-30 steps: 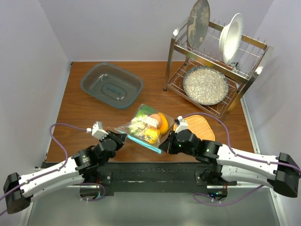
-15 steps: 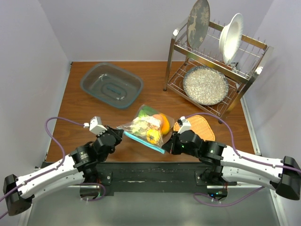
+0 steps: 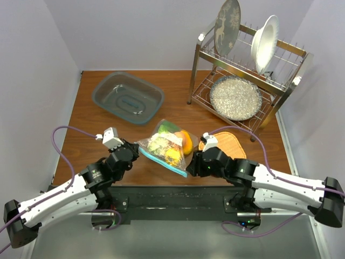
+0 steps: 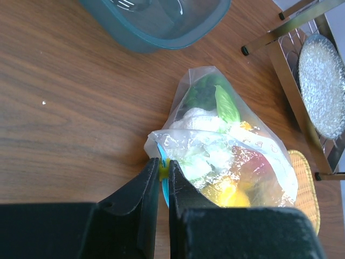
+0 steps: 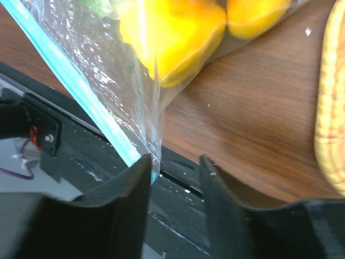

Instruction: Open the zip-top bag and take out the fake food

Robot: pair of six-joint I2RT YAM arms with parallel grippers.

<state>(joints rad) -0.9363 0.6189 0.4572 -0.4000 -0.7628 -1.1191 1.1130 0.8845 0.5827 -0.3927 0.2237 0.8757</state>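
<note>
The zip-top bag [image 3: 167, 144] lies on the table between my two grippers, and its teal zip strip [image 3: 164, 161] runs along the near edge. Through the clear plastic I see the fake food: a yellow pepper [image 5: 172, 32], an orange piece [image 3: 186, 140], and white and green pieces [image 4: 207, 108]. My left gripper [image 4: 163, 163] is shut on the small yellow slider at the strip's left end. My right gripper [image 5: 175, 162] stands open at the bag's right corner, with the plastic resting against its left finger [image 5: 135, 178].
A teal plastic tub [image 3: 128, 98] sits at the back left. A metal dish rack [image 3: 245, 70] holding plates stands at the back right. A round woven orange mat [image 3: 233, 145] lies just right of the bag. The table's black front edge [image 5: 183, 210] is directly under my right gripper.
My right gripper has gone from shut to open and let go of the bag's right corner. My left gripper, still pinching the slider, has shifted slightly away from the table's near edge.
</note>
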